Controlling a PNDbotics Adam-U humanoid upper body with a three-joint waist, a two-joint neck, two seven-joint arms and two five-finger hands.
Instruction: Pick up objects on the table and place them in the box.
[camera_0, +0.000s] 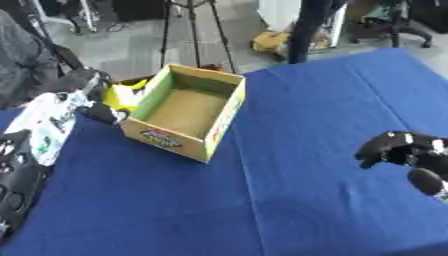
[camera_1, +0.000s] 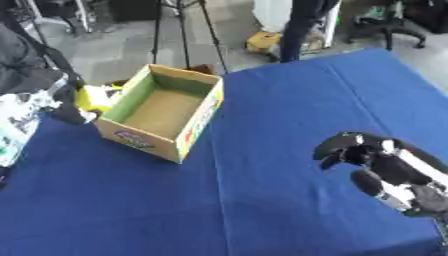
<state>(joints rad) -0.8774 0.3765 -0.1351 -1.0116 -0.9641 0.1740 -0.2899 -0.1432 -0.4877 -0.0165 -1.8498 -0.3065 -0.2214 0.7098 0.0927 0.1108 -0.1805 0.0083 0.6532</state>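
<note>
An open cardboard box (camera_0: 163, 138) with green inner walls stands at the back left of the blue table (camera_0: 306, 115), and I see nothing inside it. A yellow thing (camera_0: 122, 95) is at the box's left side. My left arm comes up the left edge, and its dark hand (camera_0: 87, 82) holds the yellow thing. My right hand (camera_1: 363, 157) hovers low over the table at the right, far from the box. Its fingers are curled, with nothing visible in them.
A white printed casing covers part of my left arm at the table's left edge. Tripod legs (camera_0: 192, 30) stand on the floor behind the box. Bare blue cloth stretches between the box and my right hand.
</note>
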